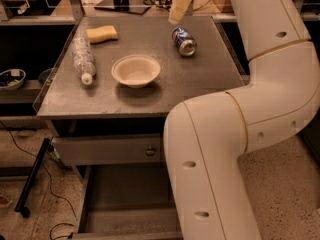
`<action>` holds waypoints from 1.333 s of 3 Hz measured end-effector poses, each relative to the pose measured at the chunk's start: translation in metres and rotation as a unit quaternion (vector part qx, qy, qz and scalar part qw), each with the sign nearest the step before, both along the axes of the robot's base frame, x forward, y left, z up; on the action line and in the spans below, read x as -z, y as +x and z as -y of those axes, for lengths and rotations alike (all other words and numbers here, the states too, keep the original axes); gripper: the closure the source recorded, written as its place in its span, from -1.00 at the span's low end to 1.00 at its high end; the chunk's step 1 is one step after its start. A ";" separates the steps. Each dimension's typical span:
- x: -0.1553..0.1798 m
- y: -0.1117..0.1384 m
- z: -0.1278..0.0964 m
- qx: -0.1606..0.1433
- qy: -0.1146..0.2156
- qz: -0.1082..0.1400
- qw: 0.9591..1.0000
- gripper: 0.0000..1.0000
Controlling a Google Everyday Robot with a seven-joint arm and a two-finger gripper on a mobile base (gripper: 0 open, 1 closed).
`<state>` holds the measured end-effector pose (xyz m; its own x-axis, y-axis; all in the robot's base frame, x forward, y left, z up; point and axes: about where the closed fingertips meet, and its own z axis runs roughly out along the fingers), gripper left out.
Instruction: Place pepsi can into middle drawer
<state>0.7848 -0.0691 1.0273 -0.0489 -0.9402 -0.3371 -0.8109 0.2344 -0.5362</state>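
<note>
One view: cylindrical blue pepsi can [184, 41] lies sideways on matte grey tabletop [200, 79], two o'clock from a round cream bowl [136, 70]. Pale gripper [180, 6] hangs at its twelve o'clock, not holding the can, open or closed impossible to tell. Flat-floored middle drawer [125, 204] open at six.

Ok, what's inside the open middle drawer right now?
Only bare grey floor shows in the middle drawer; its right part is covered by the arm. The pepsi can lies on the tabletop, with the gripper close by, at the far edge.
</note>
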 end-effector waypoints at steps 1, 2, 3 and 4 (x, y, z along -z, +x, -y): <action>0.000 0.000 0.000 0.000 0.000 0.000 1.000 -1.00; 0.013 0.005 0.003 0.000 -0.005 -0.007 1.000 -1.00; 0.046 0.015 0.033 0.022 -0.034 -0.032 0.999 -1.00; 0.046 0.015 0.033 0.022 -0.034 -0.032 0.999 -1.00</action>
<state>0.7994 -0.1019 0.9812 -0.1098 -0.9573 -0.2675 -0.8336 0.2353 -0.4998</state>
